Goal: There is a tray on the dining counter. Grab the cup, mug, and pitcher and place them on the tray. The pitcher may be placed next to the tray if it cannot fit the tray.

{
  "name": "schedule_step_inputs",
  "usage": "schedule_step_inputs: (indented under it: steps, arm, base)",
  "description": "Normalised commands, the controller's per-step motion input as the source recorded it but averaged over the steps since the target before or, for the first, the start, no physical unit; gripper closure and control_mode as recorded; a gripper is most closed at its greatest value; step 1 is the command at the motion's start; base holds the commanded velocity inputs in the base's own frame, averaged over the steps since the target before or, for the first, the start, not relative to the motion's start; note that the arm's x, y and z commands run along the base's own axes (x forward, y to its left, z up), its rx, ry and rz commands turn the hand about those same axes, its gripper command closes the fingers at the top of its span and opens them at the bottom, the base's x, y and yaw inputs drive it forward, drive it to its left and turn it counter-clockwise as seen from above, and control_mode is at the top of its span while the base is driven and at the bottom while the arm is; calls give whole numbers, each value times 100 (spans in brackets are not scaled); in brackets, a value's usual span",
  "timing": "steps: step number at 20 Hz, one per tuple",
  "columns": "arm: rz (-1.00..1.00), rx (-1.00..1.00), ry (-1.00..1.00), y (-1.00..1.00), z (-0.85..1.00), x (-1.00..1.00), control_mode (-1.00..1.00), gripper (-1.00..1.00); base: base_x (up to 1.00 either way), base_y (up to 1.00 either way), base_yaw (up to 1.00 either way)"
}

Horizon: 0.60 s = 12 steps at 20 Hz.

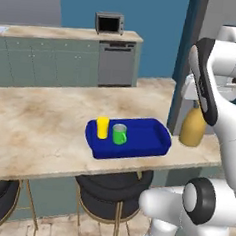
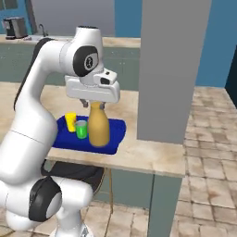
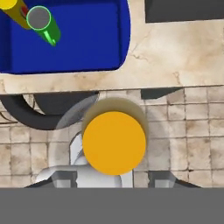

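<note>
Claw (image 2: 96, 103) sits over the pitcher's (image 1: 192, 127) neck; whether it pinches or stands spread is hard to tell. Left to right on the dining counter (image 1: 39, 129): bare marble, then the tray (image 1: 138, 141) holding the cup (image 1: 102, 127) and mug (image 1: 119, 134); the pitcher is under the claw in front of the counter's edge. Arm hides the pitcher's top.

The dining counter (image 1: 39, 129) bears the tray (image 1: 138, 141); the claw is over the pitcher (image 1: 192, 128).
</note>
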Motion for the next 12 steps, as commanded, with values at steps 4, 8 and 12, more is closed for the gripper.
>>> schedule_step_inputs:
  steps: [4,8,12]
  arm:
    - [0,0,0,0,0,0,100,100]
    - [0,0,0,0,0,0,100,100]
    - [0,0,0,0,0,0,100,100]
  base:
    - [37,-1,65]
    - [8,0,30]
    - [42,-20,6]
